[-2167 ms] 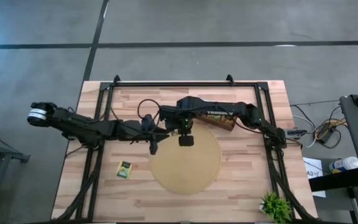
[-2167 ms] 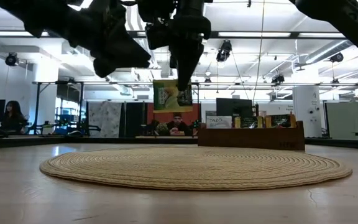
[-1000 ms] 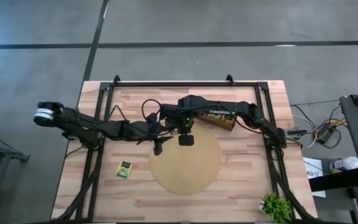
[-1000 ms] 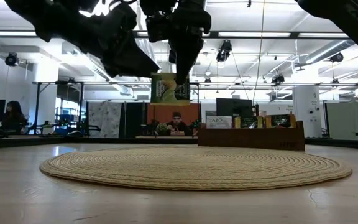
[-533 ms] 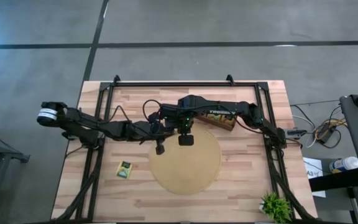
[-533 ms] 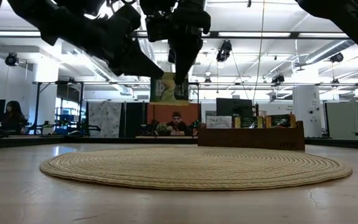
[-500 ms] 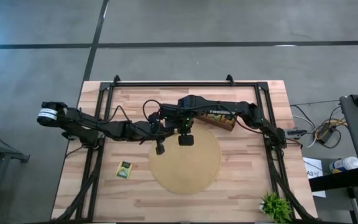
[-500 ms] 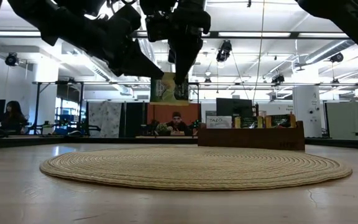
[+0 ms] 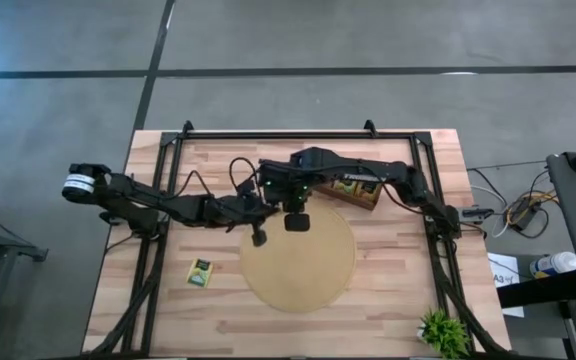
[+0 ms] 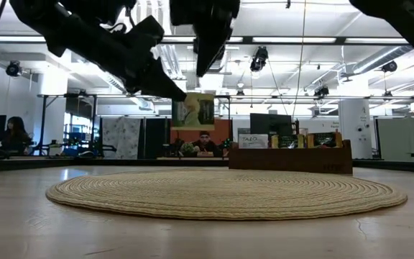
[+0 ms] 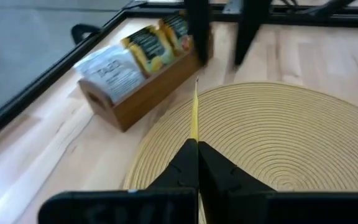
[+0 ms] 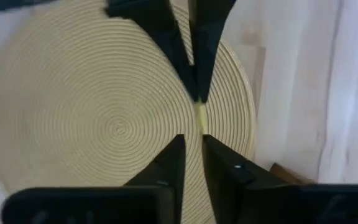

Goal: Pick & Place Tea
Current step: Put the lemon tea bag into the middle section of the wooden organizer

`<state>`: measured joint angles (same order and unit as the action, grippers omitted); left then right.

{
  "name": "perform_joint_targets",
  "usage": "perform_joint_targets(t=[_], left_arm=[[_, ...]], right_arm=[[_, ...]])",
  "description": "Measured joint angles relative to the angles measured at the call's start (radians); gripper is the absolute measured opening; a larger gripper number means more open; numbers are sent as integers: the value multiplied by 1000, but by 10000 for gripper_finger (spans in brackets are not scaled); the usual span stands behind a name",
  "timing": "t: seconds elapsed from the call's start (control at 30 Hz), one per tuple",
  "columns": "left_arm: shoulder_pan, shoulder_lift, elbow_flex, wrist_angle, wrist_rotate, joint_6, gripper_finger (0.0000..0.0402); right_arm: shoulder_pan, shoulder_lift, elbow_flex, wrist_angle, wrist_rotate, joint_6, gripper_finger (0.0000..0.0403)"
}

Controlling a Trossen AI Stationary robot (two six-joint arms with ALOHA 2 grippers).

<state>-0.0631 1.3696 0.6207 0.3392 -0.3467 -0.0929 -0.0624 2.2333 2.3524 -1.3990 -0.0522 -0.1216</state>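
Yellow paper is what catches the eye: one tea sachet [image 10: 198,111] hangs in the air above the back edge of the round woven mat [image 10: 225,193], well clear of it. The left claw [image 10: 182,96] has pinched it by a corner with its fingers fully together, and in that arm's own view the sachet shows as a thin yellow edge standing up from the closed tips. The right claw [image 10: 205,66] sits just above, fingers parted a little, and nothing is between them; it looks to have let go. So this reads to me as a hand-over between the arms, with the left one now carrying the tea.

Another sachet [image 9: 200,272] lies flat on the bare wood [image 9: 388,300] near the mat's left side, and the wooden box [image 9: 353,190] of tea stands behind the mat, close by the right arm.

Next, I would guess, the right arm needs to lift away, so the left can carry the sachet off and set it down, perhaps beside the one already lying there. A corner grip is slight, so a slow, steady move would be wise.
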Motion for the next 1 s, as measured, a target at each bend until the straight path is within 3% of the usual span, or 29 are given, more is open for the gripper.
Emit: perform_joint_targets(t=[0.3,0.43,0.57,0.87,1.0], left_arm=[[-1,-57,-4,8,-13,-89,0],[-1,-139,-6,39,-14,-94,0],[-1,-250,-29,175,1,-95,0],[-1,-456,-158,325,88,-154,0],[-1,-501,-184,407,158,-163,0]], right_arm=[[0,-143,0,-35,97,90,134],[0,-212,-10,-23,162,116,145],[0,-286,-56,55,179,146,145],[-1,-463,-249,409,168,274,146],[-3,-493,-302,454,31,354,144]])
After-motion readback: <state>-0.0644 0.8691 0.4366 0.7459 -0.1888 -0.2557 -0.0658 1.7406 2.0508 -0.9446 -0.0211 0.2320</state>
